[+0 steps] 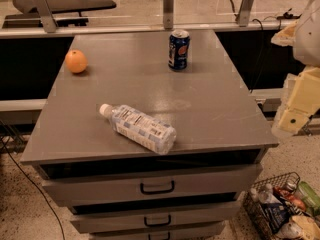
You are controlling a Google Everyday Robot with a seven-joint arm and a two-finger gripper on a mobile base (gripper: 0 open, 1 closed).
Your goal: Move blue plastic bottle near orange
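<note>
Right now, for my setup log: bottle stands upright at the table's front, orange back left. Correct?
No: camera view shows the bottle lying on its side at the front, orange back left. The claw hangs right of the table.

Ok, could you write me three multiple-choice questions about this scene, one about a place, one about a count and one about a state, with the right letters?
1. Where on the cabinet top is the orange?
A. Back left
B. Front right
C. Centre

2. How many things are on the top?
A. Two
B. Three
C. Five

3. How is the blue plastic bottle?
A. Standing upright
B. Lying on its side
C. Standing on its cap

Answers:
1 A: the orange sits near the far left corner.
2 B: the orange, the soda can and the bottle are there.
3 B: it lies flat near the front edge, cap to the left; the gripper is at the right edge of the view, beside the cabinet and apart from the bottle.
</note>
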